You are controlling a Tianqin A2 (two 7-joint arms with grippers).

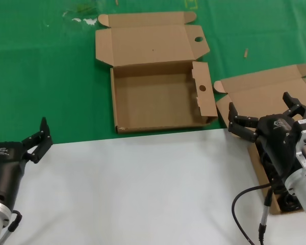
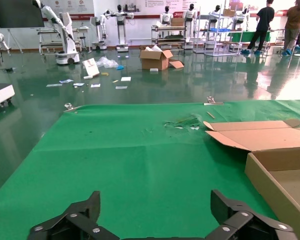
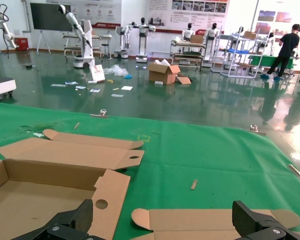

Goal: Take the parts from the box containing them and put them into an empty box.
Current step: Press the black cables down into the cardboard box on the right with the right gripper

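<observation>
The wide, shallow empty box (image 1: pixel 158 104) lies open on the green cloth at the middle, with round holes in its lid flap and side flap. It also shows in the right wrist view (image 3: pixel 40 187) and the left wrist view (image 2: pixel 285 172). The box containing the parts (image 1: pixel 260 92) is at the right, its plain lid (image 3: pixel 205 220) laid back. My right gripper (image 1: pixel 265 116) hovers open and empty over it. The black cords (image 1: pixel 285 200) show only as dark bits under the right arm. My left gripper (image 1: pixel 18 137) is open and empty at the far left, at the cloth's front edge.
A white surface (image 1: pixel 143 189) covers the near part of the table, the green cloth (image 1: pixel 51 76) the far part. A small wooden chip (image 1: pixel 246 51) and white scraps (image 1: pixel 84 20) lie on the cloth. The right arm's black cable (image 1: pixel 245 204) hangs over the white surface.
</observation>
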